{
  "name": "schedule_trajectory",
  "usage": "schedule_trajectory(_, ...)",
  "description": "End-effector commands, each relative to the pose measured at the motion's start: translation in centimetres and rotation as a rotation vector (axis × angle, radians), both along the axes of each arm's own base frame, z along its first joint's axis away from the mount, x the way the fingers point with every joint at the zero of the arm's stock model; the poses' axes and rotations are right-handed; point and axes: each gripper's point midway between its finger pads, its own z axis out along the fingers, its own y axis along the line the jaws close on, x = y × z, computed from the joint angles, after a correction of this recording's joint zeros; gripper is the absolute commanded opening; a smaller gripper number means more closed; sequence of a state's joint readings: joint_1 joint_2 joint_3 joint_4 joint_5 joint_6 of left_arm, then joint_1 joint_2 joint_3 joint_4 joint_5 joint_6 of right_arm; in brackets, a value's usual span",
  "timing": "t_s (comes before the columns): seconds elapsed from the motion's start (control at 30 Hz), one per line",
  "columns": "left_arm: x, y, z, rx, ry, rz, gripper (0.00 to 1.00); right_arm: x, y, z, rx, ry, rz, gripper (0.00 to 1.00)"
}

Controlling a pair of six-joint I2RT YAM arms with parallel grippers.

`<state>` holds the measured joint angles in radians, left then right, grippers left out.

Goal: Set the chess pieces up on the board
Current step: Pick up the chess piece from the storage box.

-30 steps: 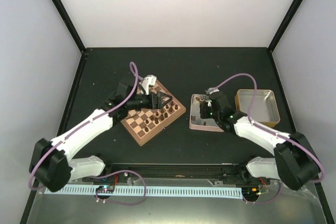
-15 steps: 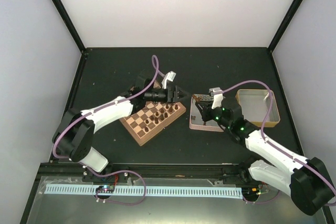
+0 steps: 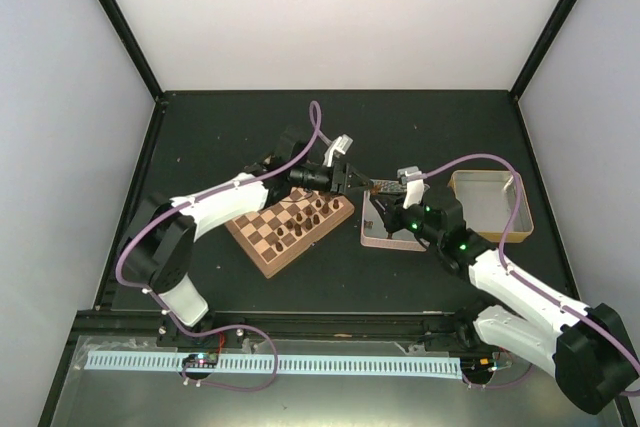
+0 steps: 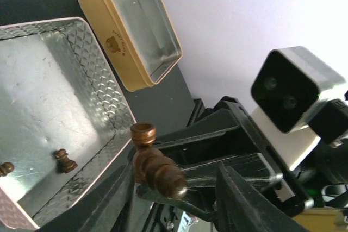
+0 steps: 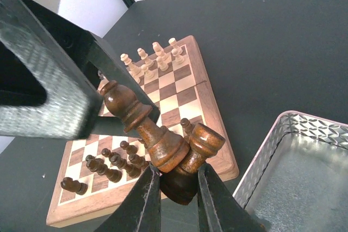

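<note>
Standing beside the board (image 3: 262,245) on the table (image 3: 200,137) are a silvery tin (image 4: 49,96), with two small dark pieces (image 4: 65,160) lying inside, and a tan tin (image 4: 130,36) beyond it. Along one board edge cream pieces (image 5: 149,58) are lined up. Two dark chess pieces (image 5: 163,150) are clamped together in the right hand (image 5: 176,175), above the silvery tin's corner beside the board. The left hand (image 4: 176,175) is held partly open, its fingers either side of one piece; contact cannot be told.

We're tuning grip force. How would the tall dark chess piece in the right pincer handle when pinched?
The tall dark chess piece looks like rigid turned wood, so it probably won't deform. Its glossy, rounded waist may slip or pivot.
</note>
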<state>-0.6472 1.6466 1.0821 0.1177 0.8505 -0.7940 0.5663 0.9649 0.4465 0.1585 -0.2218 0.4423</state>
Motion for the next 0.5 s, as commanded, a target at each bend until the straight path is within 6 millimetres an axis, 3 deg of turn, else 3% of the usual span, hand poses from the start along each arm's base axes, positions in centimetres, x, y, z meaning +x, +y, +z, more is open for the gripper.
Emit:
schedule_trajectory(0.0,0.2,-0.6,0.3,0.018,-0.009,-0.023,0.39,-0.1,0.1,1.1,0.013,-0.055,0.015,0.08)
schedule_trajectory(0.23,1.2,-0.3,-0.4,0.083,-0.041,0.028,0.05,0.0,-0.3,0.5,-0.014,-0.056,-0.006,0.08)
schedule_trajectory(0.47,2.2,0.5,0.5,0.124,-0.126,0.09,0.02,0.2,-1.0,-0.3,-0.052,-0.048,-0.038,0.08)
